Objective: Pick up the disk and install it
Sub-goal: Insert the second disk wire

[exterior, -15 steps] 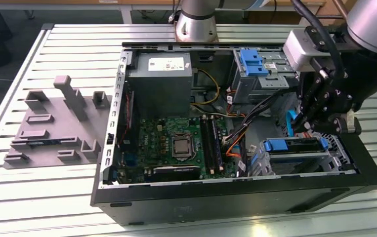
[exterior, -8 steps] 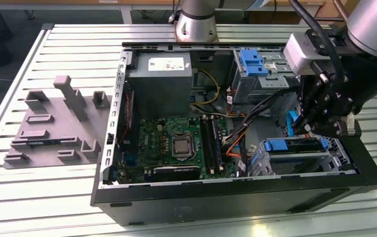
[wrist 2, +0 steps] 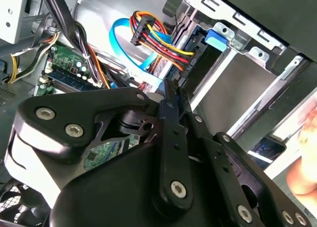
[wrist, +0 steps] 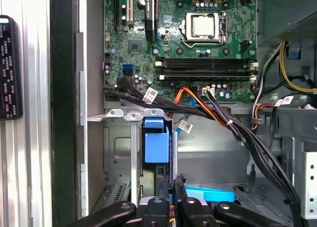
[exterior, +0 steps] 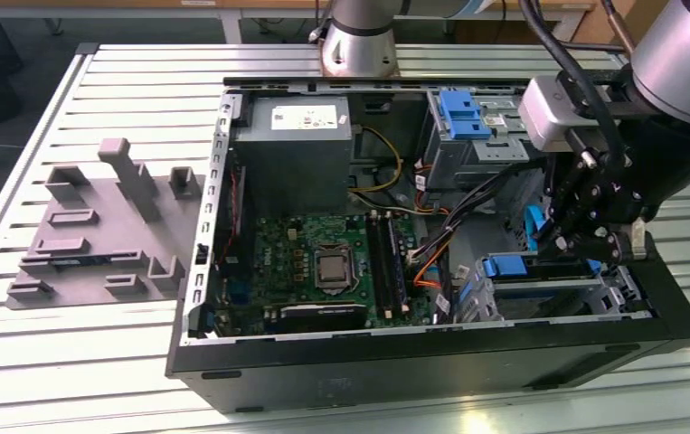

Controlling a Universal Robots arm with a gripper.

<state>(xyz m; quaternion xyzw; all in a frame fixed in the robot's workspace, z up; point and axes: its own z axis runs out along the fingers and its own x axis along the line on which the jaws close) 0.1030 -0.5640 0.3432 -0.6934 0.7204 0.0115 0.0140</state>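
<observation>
On the exterior view's left, well apart from the gripper [exterior: 604, 240], a grey fixture plate [exterior: 103, 226] is lying on the slatted table [exterior: 55, 362]. Next comes the open computer case [exterior: 417, 366]. Inside it, the grey power supply [exterior: 290, 149] and the motherboard [exterior: 320, 262] are both sitting far from the fingertips. A bundle of coloured cables [exterior: 423, 262] is running nearer, between the motherboard and the gripper. A bare blue bracket [exterior: 459, 113] is standing beyond the gripper, near the arm's base.

The gripper is hanging inside the case, over the drive cage [exterior: 586, 298] in the corner. In both wrist views its fingers [wrist: 179, 187] are looking pressed together, and I am seeing nothing pinched between them.

The disk [wrist: 156, 140] seems to be sitting already in the cage, just ahead of the fingertips. What is showing of it is mainly the blue end of its rail [wrist 2: 216, 38], and I cannot tell if the fingers are touching it.

I am judging that the picking step is done and the work is now at the installing step, pushing or checking the seat. Whether the disk is fully home is not clear. Any further move is calling for a straight line along the cage slot. It is also calling for care with the flat blue cable [wrist 2: 133, 43] and the red-yellow plug [wrist 2: 151, 31], which are lying close to the fingertips and could catch.
</observation>
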